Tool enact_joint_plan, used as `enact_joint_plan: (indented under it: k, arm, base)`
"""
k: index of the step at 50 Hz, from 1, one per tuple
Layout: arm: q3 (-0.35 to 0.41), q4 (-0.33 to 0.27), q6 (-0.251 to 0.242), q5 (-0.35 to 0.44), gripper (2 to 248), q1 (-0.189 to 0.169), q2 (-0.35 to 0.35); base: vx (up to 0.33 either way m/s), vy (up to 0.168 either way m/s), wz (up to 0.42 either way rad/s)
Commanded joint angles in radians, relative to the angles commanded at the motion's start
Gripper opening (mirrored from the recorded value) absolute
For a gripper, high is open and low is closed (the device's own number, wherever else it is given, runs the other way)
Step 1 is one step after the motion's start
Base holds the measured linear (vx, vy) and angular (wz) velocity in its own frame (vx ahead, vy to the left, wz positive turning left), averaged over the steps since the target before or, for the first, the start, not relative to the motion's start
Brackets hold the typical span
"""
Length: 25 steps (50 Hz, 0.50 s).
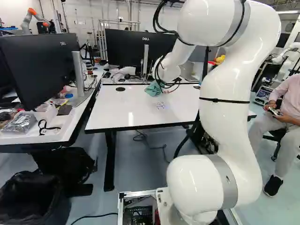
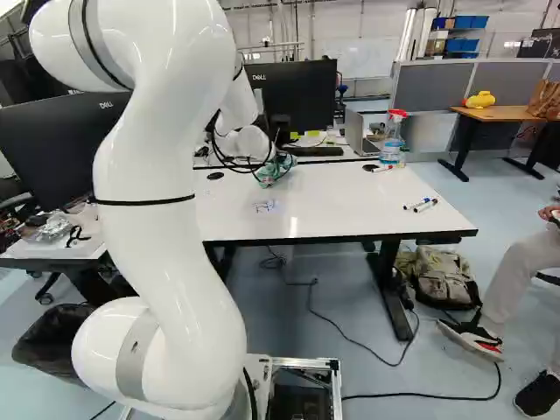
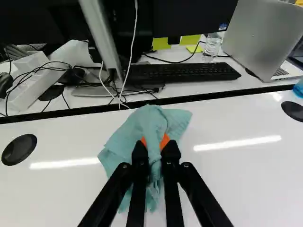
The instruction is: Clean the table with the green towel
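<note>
The gripper is mostly hidden by the arm's wrist and cables in both base views, near the green towel [image 1: 153, 89] at the far side of the white table [image 1: 126, 112]. In the wrist view the gripper [image 3: 154, 146] is shut on the bunched green towel [image 3: 120, 142], cloth pinched between its orange pads and spreading around the fingertips over the tabletop. Blue and dark scribbles [image 2: 265, 206] mark the table's middle.
A spray bottle [image 2: 392, 140] stands at the table's far right corner, with markers [image 2: 424, 205] near the right edge. Beyond the far edge are a keyboard [image 3: 184, 71], monitors [image 2: 293, 92] and a laptop [image 3: 260, 38]. A person sits to the right.
</note>
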Motion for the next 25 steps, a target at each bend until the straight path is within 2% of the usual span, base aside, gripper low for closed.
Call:
enact_joint_plan:
  k: [8,25]
  arm:
    - [0.015,0.000,0.000,0.000,38,0.001,0.016]
    - [0.104,0.000,0.000,0.000,38,0.013,0.089]
  base:
    - [0.000,0.000,0.000]
    - [0.000,0.000,0.000]
